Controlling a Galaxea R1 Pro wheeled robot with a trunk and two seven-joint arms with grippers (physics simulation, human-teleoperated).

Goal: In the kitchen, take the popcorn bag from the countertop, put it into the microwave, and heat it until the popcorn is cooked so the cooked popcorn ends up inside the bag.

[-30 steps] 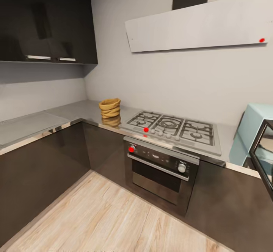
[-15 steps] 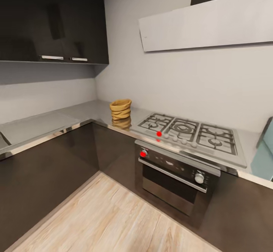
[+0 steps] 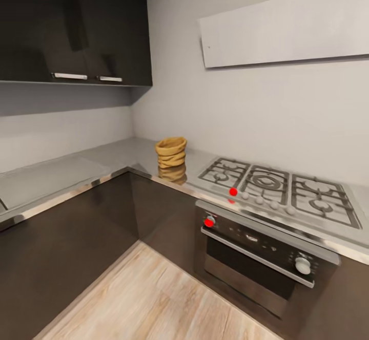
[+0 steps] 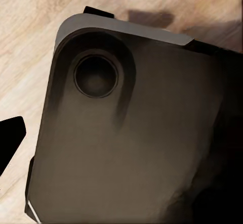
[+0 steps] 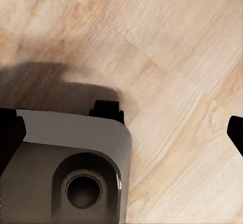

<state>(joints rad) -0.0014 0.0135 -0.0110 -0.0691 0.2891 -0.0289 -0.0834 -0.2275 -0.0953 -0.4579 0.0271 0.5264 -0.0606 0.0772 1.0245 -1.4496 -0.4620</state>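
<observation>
The popcorn bag (image 3: 171, 152), a small tan sack with a rolled rim, stands upright on the grey countertop (image 3: 61, 176) near the corner, left of the hob. Its inside is not visible from here. The microwave is out of view. In the right wrist view my right gripper (image 5: 121, 130) is open and holds nothing; its dark fingertips (image 5: 10, 130) sit far apart over the wooden floor. In the left wrist view my left gripper (image 4: 121, 140) hangs over the robot's dark base. One fingertip (image 4: 10, 138) sits far out at the frame edge, and the other is lost against the base.
A gas hob (image 3: 277, 186) lies right of the bag, over a dark built-in oven (image 3: 256, 250) with a red knob (image 3: 209, 221). A pale hood (image 3: 287, 27) and dark wall cabinets (image 3: 77, 27) hang above. Dark base cabinets form an L around the wooden floor (image 3: 154, 299).
The camera has swung left and come closer: the whole scene slid right, and the mint microwave with its door left the picture. The bag itself has not moved on the counter.
</observation>
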